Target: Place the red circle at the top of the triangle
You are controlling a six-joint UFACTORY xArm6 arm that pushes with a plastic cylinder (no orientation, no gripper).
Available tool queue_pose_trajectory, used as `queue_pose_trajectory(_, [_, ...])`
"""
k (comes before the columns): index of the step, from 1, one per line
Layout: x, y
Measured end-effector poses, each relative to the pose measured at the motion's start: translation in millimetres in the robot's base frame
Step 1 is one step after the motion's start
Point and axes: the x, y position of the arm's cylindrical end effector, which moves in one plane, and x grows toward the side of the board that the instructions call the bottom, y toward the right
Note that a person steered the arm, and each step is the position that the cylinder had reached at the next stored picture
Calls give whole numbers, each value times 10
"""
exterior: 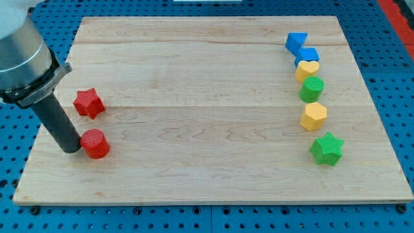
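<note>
1. The red circle (pixel 96 144) lies near the board's (pixel 194 97) lower-left corner. It is well apart from the blue triangle (pixel 296 43), which sits near the upper-right corner.
2. My tip (pixel 71 149) stands just left of the red circle, touching it or nearly so. The tip is a bare rod: it holds nothing and has no opening to set.
3. Judgement: this placement suits a push toward the view's right, since the tip is on the side of the circle away from the triangle.
4. The red star (pixel 88 103) sits just above the red circle, apart from it, and clear of a rightward path.
5. Below the triangle, a column runs down the right side: blue block (pixel 308 55), yellow heart (pixel 307 70), green circle (pixel 312 88), yellow hexagon (pixel 314 116), green star (pixel 326 149).
6. Judgement: the goal spot above the triangle lies close to the board's top edge, so the final approach calls for care.
</note>
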Motion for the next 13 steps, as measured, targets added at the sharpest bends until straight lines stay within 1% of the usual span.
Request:
queue_pose_trajectory(2, [70, 20])
queue_pose_trajectory(3, [-270, 781])
queue_pose_trajectory(4, [-271, 1656])
queue_pose_trajectory(5, [291, 1636])
queue_pose_trajectory(6, [751, 1653])
queue_pose_trajectory(7, [558, 2317])
queue_pose_trajectory(8, [-104, 1950])
queue_pose_trajectory(9, [91, 1628])
queue_pose_trajectory(10, [14, 1142])
queue_pose_trajectory(11, [-722, 1147])
queue_pose_trajectory(12, [-1123, 1245])
queue_pose_trajectory(13, [-1733, 1551])
